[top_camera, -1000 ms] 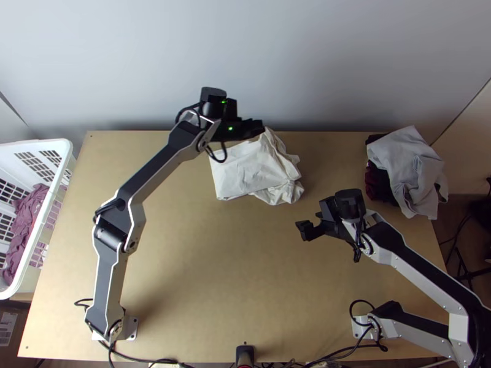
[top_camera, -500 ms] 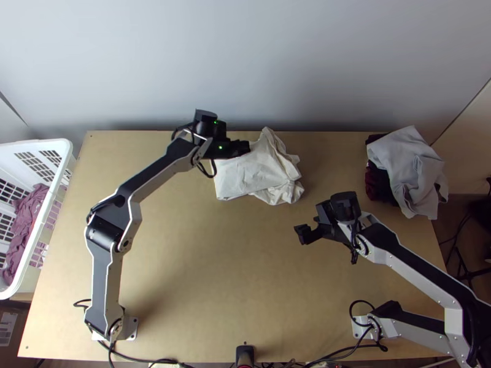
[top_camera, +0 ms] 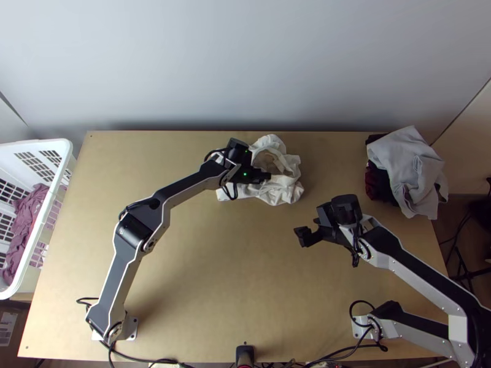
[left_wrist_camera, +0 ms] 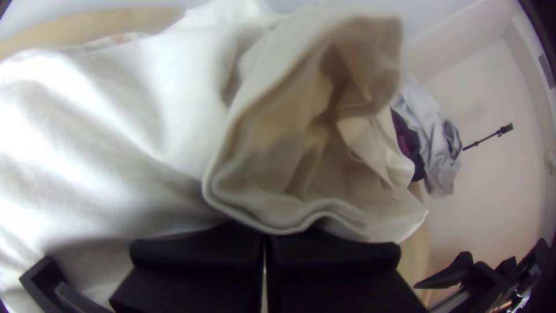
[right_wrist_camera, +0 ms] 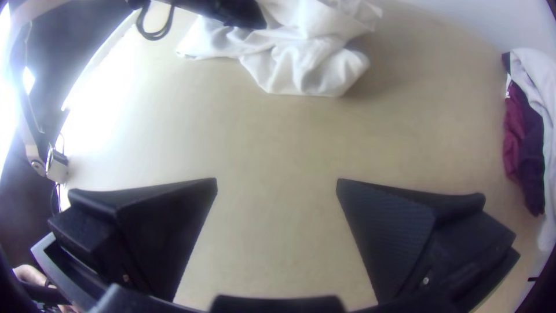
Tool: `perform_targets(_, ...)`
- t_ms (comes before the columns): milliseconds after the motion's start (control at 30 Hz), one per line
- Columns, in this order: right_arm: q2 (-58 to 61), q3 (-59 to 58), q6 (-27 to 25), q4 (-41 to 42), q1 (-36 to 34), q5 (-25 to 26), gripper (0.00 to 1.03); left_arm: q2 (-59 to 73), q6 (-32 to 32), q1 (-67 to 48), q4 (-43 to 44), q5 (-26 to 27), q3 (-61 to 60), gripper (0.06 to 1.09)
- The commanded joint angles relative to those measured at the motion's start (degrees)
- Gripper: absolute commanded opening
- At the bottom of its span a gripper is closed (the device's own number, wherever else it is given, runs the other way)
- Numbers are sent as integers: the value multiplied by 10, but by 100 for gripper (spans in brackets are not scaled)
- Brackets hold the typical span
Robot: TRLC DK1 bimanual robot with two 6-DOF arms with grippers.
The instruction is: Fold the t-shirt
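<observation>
Nearest first: the right gripper (top_camera: 309, 229) is in almost the same spot over the table (top_camera: 196, 264) as in the last earlier frame, only slightly shifted. Farther up, the left gripper (top_camera: 268, 176) has moved more: from the t-shirt's far left part it has come in over the middle of the cloth, toward the near edge and to the right. The t-shirt (top_camera: 282, 191) has changed with it. Its smoother top has given way to a hollow with a tan-looking inside, ringed by a rumpled white rim.

The right gripper's fingers (right_wrist_camera: 405, 232) stand wide apart over bare wood, with nothing between them; the t-shirt lies well beyond them, toward the far edge and to the left. At the left gripper, the fingers (left_wrist_camera: 191, 264) are together but for a thin slit, and the folded-over rim of the shirt runs right at their tips, cloth beneath and around them. I cannot tell whether they pinch any of it. The shirt lies bunched near the far edge of the table, its open hollow just beyond those tips.

Off to the left, mauve cloth (top_camera: 24, 227) lies in a white basket (top_camera: 37, 145); at the far right, a light grey cloth (top_camera: 411, 165) lies over dark red cloth (top_camera: 377, 185).
</observation>
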Motion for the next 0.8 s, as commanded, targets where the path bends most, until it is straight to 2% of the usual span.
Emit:
perform_targets(0, -16, 27, 28, -12, 35, 0, 96, 58, 23, -10, -80, -60, 64, 9)
perform_targets(67, -21, 34, 34, -20, 44, 1, 96, 76, 37, -18, -121, -75, 99, 9)
perform_targets(167, -22, 43, 38, -32, 44, 1, 96, 71, 38, -16, -134, -72, 115, 9)
perform_targets(333, -31, 52, 45, -58, 41, 1, 96, -33, 0, -5, -135, -2, 122, 9)
perform_targets(367, -32, 52, 48, -61, 40, 1, 96, -53, -2, -5, -135, -1, 128, 15)
perform_targets(400, -34, 53, 51, -63, 38, 1, 96, -73, -7, -5, -141, 5, 139, 30)
perform_targets(433, -39, 52, 53, -64, 37, 1, 96, -90, -12, -5, -148, 13, 149, 49)
perform_targets(500, -47, 52, 57, -67, 30, 1, 96, -122, -19, -3, -169, 27, 166, 95)
perform_targets(533, -52, 53, 62, -68, 29, 1, 96, -139, -22, -2, -175, 30, 172, 104)
perform_targets(667, -73, 54, 74, -84, 19, 1, 96, -191, -31, 13, -196, 44, 184, 104)
perform_targets(767, -77, 43, 84, -90, -8, 1, 96, -222, -15, 36, -241, 58, 184, 104)
